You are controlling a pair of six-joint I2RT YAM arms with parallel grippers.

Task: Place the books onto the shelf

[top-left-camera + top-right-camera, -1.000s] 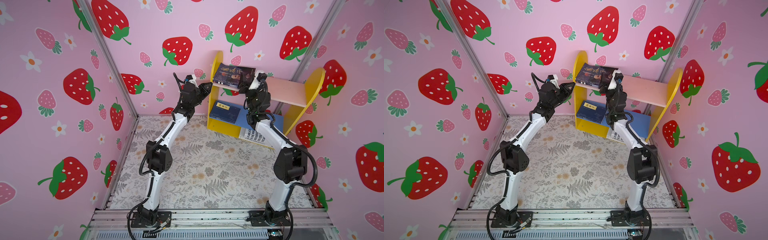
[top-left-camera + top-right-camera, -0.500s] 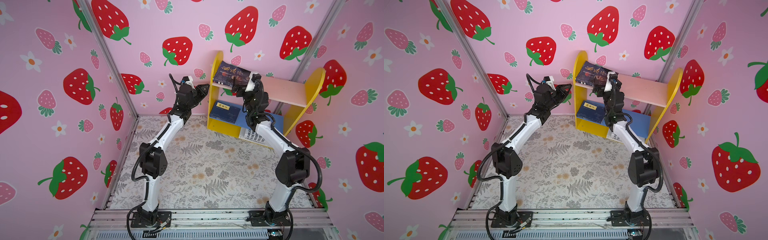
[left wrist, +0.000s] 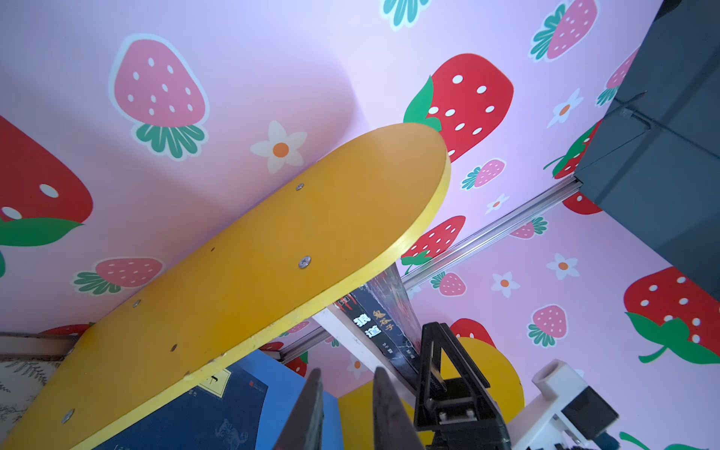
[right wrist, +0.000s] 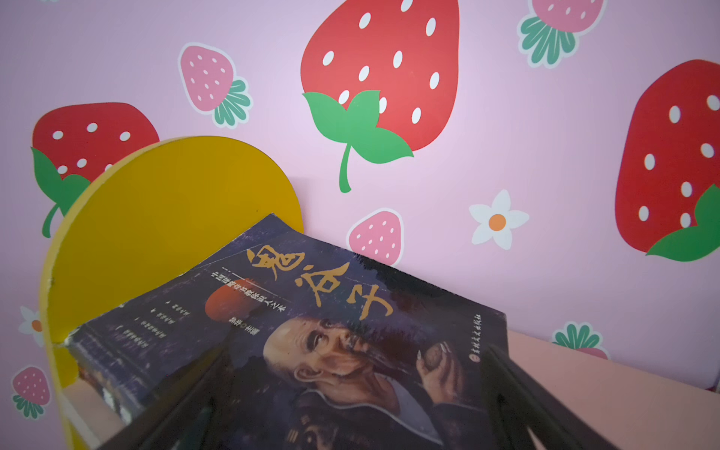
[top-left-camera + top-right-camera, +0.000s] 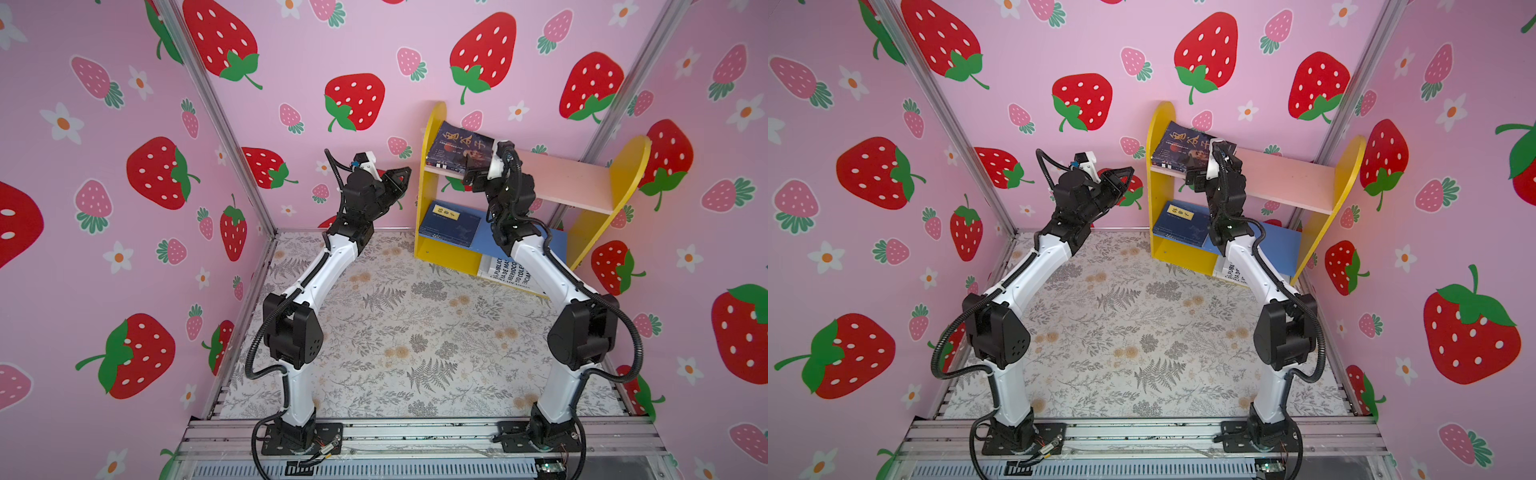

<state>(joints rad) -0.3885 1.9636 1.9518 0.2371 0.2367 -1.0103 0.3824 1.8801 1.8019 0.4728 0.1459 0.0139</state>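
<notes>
A: Up on pink upper board (image 5: 569, 183), left end: dark book (image 5: 459, 145) w/ gold Chinese title. Cover up, tilted, one edge against left yellow panel (image 5: 428, 166) of shelf (image 5: 627, 166).

B: Right gripper pos?

A: right gripper (image 5: 473, 168) is just in front of the book's near edge, jaws spread wide. In right wrist view its fingers (image 4: 187, 393) sit either side of the cover's near part and the dark book (image 4: 311, 311) fills the middle. Contact y/n: can't tell. No clamp visible, book rests on the board.

B: Left one?

A: left gripper (image 5: 405, 172) is raised outside the left yellow panel (image 3: 272, 253), near it but apart, panel btwn it and the book. Jaws narrow w/ a small gap, nothing btwn fingers (image 3: 311, 405).

B: One book up there?

A: Left wrist view shows two dark spines (image 3: 374, 323) side by side.

B: Other books?

A: navy books (image 5: 451, 224) w/ yellow label lie flat on blue lower board (image 5: 1281, 247), left side, below the dark book. white book (image 5: 509, 272) w/ black lettering is under the blue board at floor level, partly hidden by right arm (image 5: 540, 266).
</notes>
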